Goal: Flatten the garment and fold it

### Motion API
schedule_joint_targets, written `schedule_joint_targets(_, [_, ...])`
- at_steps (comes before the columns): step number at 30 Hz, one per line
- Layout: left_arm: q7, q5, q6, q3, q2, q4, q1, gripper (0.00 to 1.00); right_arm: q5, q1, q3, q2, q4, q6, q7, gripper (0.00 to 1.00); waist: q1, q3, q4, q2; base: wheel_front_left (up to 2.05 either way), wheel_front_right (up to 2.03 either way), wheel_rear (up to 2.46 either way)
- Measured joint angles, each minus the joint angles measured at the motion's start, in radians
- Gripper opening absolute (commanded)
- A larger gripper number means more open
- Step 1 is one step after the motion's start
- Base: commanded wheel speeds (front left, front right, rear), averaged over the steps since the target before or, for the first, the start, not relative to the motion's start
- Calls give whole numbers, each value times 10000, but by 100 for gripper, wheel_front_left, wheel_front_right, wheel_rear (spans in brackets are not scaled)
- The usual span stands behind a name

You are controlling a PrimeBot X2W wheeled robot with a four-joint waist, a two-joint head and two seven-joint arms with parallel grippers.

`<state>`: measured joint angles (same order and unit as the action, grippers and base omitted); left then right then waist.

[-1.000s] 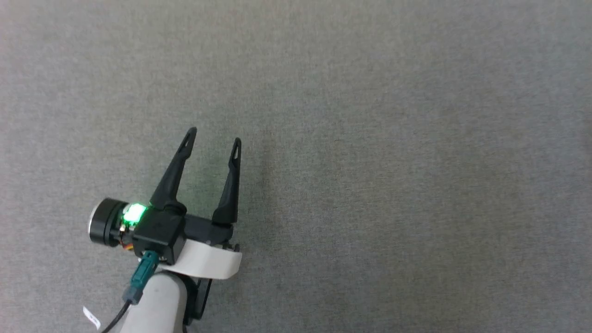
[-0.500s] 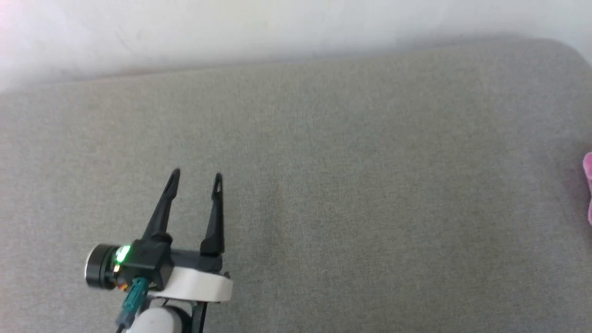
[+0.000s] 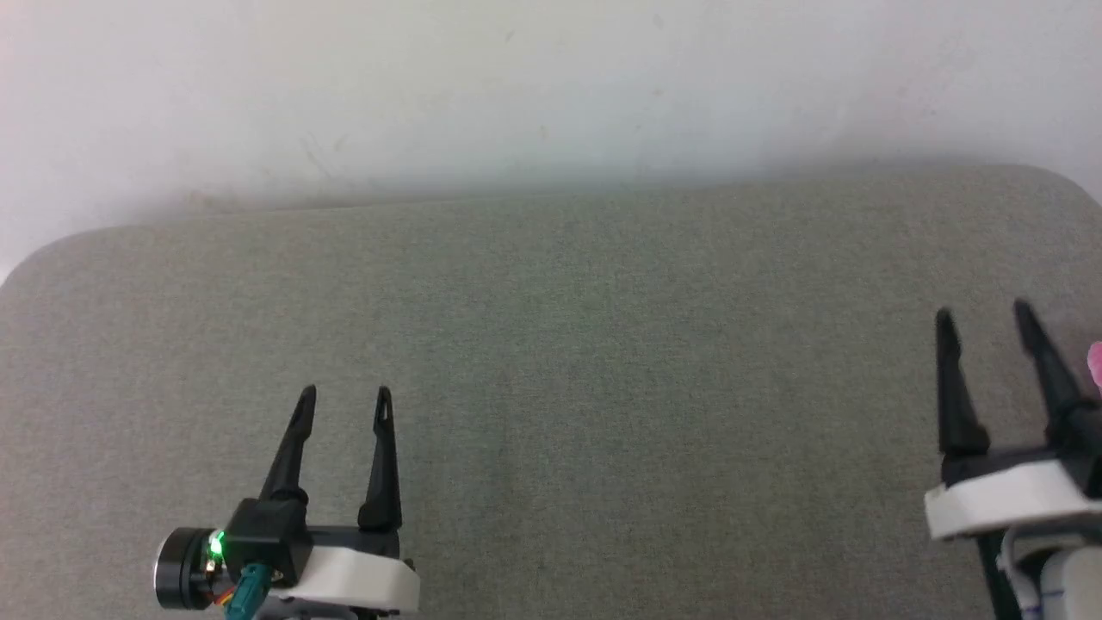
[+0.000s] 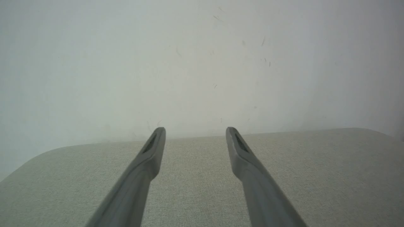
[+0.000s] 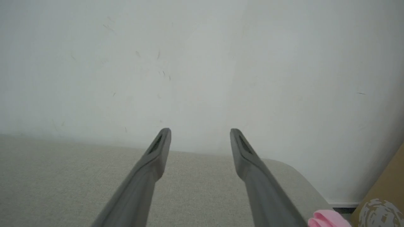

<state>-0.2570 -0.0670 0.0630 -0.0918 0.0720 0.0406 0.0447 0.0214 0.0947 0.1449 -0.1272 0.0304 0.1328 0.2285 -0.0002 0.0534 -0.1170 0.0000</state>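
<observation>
**Head view.** Left gripper [image 3: 346, 394] at lower left, well above the grey padded surface [image 3: 603, 344], fingers pointing up-frame toward the white wall [image 3: 516, 86]. Jaws spread wide, nothing between them. Green light [image 3: 215, 544] lit on the wrist housing, teal connector [image 3: 250, 596] just beside it. Right gripper [image 3: 983, 310] at lower right, set further up-frame than the left, fingers leaning slightly toward the upper left. Jaws likewise parted and empty. Garment [image 3: 1096, 362] visible as a pink sliver cut off by the right edge, just beside the right gripper's outer finger; contact not determinable. Blue marking [image 3: 1046, 594] on the right arm's pale housing, too small to read.

**Left wrist view.** Left gripper [image 4: 195, 130] levelled along the padded surface, both fingers aimed at the wall, tips well apart, released.

**Right wrist view.** Right gripper [image 5: 200, 130] in matching pose, fingers splayed, gripping nothing. Garment [image 5: 328, 219] at the bottom edge, right of the right-hand finger, by the padded surface's rounded corner. Cardboard box [image 5: 386, 186] just beyond it, bearing a pale printed emblem [image 5: 375, 210], not legible.
</observation>
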Motion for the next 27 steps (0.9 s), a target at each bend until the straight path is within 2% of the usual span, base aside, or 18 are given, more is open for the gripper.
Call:
schedule_joint_targets(7, [0, 157, 8, 25, 4, -278, 291, 100, -134, -1203, -61, 564, 2, 0, 201, 100, 1, -294, 285, 0, 0, 0, 0])
schedule_joint_targets(20, [0, -27, -71, 67, -59, -522, 415, 100, -134, -1471, -267, 686, 50, 0, 284, 100, 2, -410, 362, 0, 0, 0, 0])
schedule_joint_targets(21, [0, -35, -82, 73, -61, -535, 415, 0, -134, -1471, -272, 690, 52, 0, 284, 0, 2, -414, 361, 0, 0, 0, 0])
schedule_joint_targets(27, [15, -35, -82, 46, -59, -537, 408, 0, -132, -1467, -251, 683, 52, 2, 272, 0, 2, -418, 367, 0, 0, 0, 0])
